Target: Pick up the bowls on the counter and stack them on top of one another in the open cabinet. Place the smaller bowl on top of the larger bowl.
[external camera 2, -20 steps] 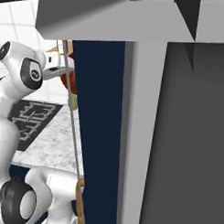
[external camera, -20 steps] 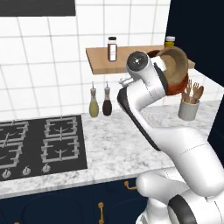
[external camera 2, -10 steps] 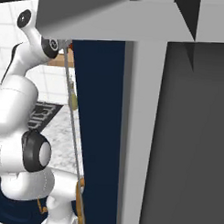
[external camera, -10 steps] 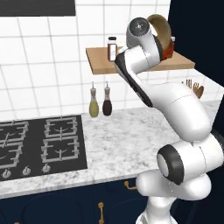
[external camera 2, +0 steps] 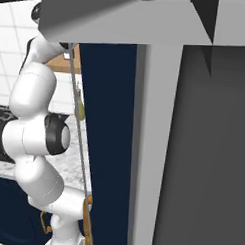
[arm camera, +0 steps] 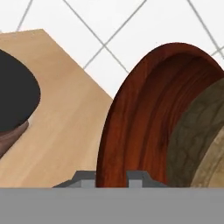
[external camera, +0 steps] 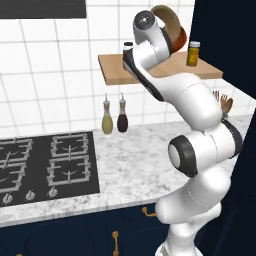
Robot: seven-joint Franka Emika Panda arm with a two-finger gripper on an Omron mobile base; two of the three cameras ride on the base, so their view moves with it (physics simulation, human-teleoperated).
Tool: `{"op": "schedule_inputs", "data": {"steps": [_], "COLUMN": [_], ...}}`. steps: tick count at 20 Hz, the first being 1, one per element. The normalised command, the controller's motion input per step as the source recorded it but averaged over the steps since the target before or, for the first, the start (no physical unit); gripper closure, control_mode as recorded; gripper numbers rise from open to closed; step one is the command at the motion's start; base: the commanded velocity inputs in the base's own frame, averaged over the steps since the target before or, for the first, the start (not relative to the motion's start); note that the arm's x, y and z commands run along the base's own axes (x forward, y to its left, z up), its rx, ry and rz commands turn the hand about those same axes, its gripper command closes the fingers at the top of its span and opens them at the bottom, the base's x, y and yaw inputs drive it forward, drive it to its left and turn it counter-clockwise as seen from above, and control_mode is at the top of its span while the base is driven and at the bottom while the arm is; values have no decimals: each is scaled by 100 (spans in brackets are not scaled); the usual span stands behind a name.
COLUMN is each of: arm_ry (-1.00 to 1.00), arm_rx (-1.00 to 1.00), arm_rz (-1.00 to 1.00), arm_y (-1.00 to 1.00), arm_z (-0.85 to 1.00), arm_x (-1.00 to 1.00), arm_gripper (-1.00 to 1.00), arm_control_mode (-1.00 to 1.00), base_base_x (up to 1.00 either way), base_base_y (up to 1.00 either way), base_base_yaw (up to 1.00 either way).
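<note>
My gripper point(arm camera: 113, 177) is shut on the rim of the larger bowl point(arm camera: 140, 118), a glossy reddish-brown wooden bowl standing on edge in the hand view. The smaller bowl point(arm camera: 201, 140), light tan, sits inside it at the right. In the left base view the arm reaches high, holding the larger bowl point(external camera: 180, 38) and the smaller bowl point(external camera: 168, 18) tilted above the wooden wall board point(external camera: 160, 69). The marbled counter point(external camera: 130, 170) lies far below. The cabinet's dark navy door point(external camera 2: 106, 144) stands open edge-on in the right base view; its inside is hidden.
A yellow-lidded jar point(external camera: 193, 53) and a black-capped shaker point(external camera: 127, 48) stand on the wall board. Two bottles point(external camera: 114, 116) stand against the tiled wall. A hob point(external camera: 45, 165) fills the counter's left. A utensil holder point(external camera: 223, 103) is at the right.
The arm has swung the two bowls up and to the left, from beside the utensil holder to above the wall board. The gripper stays shut on the rim.
</note>
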Motion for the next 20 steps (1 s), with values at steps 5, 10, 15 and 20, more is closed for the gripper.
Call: {"op": "schedule_inputs", "data": {"steps": [5, 10, 15, 20], "arm_ry": [0, -1, -4, 0], "arm_rx": [-11, 0, 0, -14], "arm_rz": [1, 0, 0, 0], "arm_y": [-7, 0, 1, -42], "arm_z": [-26, 3, -17, -100], "arm_x": [32, -59, -100, -100], "arm_gripper": [-100, -100, -100, -100], "arm_control_mode": [-100, -100, -100, -100], "base_base_x": [0, 0, 0, 0], "base_base_y": [0, 0, 0, 0], "base_base_yaw": [0, 0, 0, 0]}}
